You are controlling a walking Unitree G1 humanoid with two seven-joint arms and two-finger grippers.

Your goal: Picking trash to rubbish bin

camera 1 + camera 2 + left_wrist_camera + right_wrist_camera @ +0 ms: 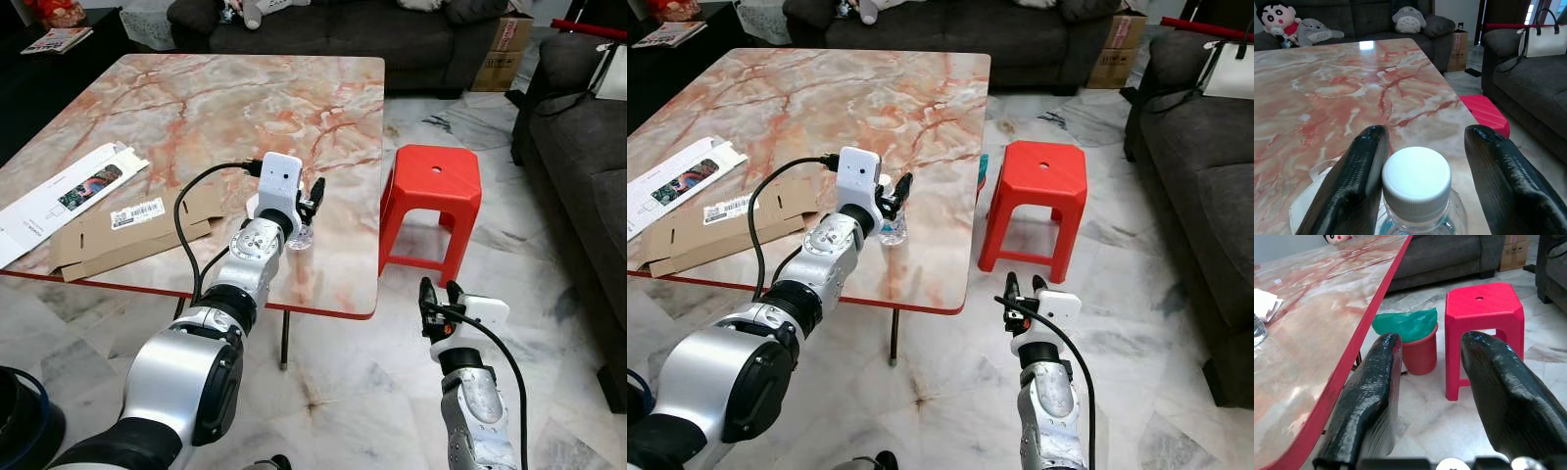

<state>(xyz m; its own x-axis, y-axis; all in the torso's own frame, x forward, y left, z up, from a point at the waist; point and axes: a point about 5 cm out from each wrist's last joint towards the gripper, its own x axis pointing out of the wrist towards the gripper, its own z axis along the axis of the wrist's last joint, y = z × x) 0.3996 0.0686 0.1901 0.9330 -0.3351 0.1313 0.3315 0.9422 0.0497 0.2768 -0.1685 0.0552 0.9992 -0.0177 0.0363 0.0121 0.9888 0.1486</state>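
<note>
Bottle [1418, 196] sits between our left gripper's [1422, 161] spread fingers [1354, 181], its white cap touching one and apart from the other, nothing clamped yet. We judge it best to centre, then close below the cap. Our right gripper [1430, 382] hangs released beside the table [196, 108]; past its fingertips stands the green-lined bin [1418, 345].

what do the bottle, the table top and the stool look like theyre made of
Bottle: likely clear plastic with a white ridged screw cap; you can see through its shoulder. It sits between the open jaws of the left gripper.
Table top: looks like glossy marble or a marble-print surface, pink and white veins, a bright reflection, red edge trim.
Stool: probably moulded plastic, uniform bright red, smooth, slightly shiny.
</note>
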